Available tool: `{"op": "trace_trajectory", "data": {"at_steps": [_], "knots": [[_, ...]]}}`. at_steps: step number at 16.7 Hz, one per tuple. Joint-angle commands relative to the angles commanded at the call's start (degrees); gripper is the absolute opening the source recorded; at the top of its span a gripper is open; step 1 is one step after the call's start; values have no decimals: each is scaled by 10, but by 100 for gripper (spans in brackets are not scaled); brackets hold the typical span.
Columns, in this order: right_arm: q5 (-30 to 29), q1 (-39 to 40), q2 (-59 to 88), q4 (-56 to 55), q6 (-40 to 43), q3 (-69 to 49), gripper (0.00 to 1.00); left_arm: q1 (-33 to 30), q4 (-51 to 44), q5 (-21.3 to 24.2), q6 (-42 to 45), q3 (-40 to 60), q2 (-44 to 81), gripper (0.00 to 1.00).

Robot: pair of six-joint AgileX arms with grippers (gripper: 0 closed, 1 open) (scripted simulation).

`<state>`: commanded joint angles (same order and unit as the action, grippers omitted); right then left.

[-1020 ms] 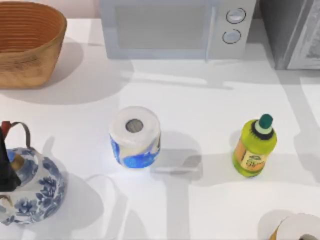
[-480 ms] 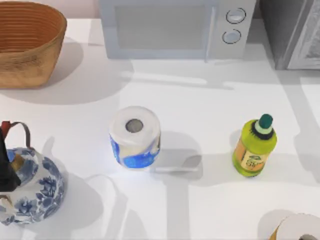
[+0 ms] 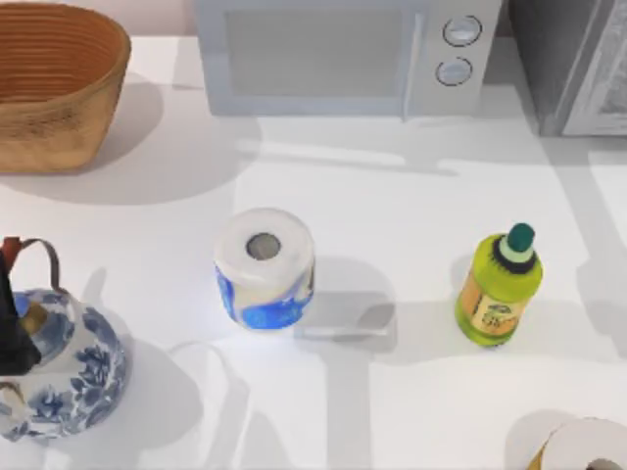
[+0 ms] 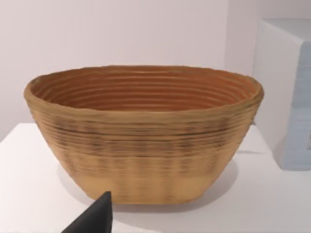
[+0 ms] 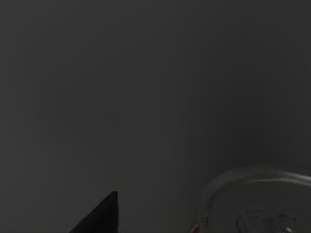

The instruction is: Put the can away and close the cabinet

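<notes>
The can's silver top (image 5: 262, 206) shows low in the right wrist view, against a dark grey surface that fills the rest of that picture. A black part of my right gripper (image 5: 99, 216) sits beside the can. The grey cabinet (image 3: 573, 64) stands at the table's far right corner in the top view, and how its door stands cannot be made out. My left arm is parked at the left edge, a black part of it (image 3: 10, 338) over the teapot. A black part of my left gripper (image 4: 95, 218) faces the basket (image 4: 146, 136).
A woven basket (image 3: 54, 83) is at the far left and a microwave (image 3: 343, 54) at the back middle. A blue and white teapot (image 3: 64, 367), a paper roll (image 3: 265, 266), a green bottle (image 3: 500, 289) and another roll (image 3: 583, 446) stand on the table.
</notes>
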<state>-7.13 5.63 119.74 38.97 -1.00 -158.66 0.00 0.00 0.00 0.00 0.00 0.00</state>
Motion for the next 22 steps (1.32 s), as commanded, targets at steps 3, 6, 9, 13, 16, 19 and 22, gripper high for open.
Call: {"op": "trace_trajectory", "data": {"at_steps": [3,6,9,13,16,19,22], "knots": [[3,-1,-16,-11,4,17,100,0,0,0,0,0,0,100],[18,-2,-82,-49,16,85,100,0,0,0,0,0,0,100],[40,-2,-198,-101,30,207,100,0,0,0,0,0,0,100],[71,-3,-409,-176,41,449,100,0,0,0,0,0,0,100],[88,-8,-576,-229,43,688,100,0,0,0,0,0,0,100],[95,-18,-740,-276,39,950,100,0,0,0,0,0,0,100],[94,-30,-896,-317,33,1182,100,0,0,0,0,0,0,100]]}}
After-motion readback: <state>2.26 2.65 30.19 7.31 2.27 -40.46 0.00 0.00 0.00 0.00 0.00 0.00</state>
